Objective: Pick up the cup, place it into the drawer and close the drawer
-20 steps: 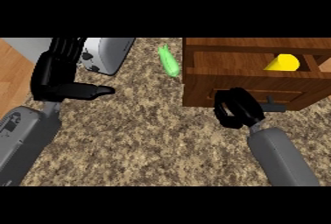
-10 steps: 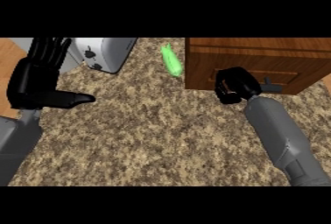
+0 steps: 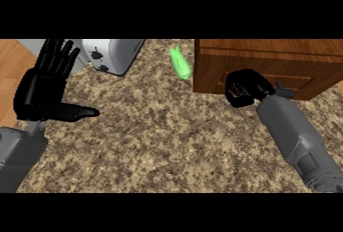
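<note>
The wooden drawer unit (image 3: pixel 275 59) stands at the upper right of the counter, its drawer front (image 3: pixel 305 81) flush with the body. My right hand (image 3: pixel 244 87) has its fingers curled and presses against that front, just left of the dark handle (image 3: pixel 285 89). No cup shows anywhere; the drawer's inside is hidden. My left hand (image 3: pixel 47 88) rests open at the left edge, fingers up and thumb pointing right.
A silver toaster (image 3: pixel 110 54) sits at the upper left of the speckled counter (image 3: pixel 167 145). A slim green object (image 3: pixel 180 63) lies between the toaster and the drawer unit. Wooden floor shows past the counter's left edge.
The drawer has gone from open, with a yellow thing inside, to closed as my right hand pushed it in. My left hand has drifted left and stayed open.
</note>
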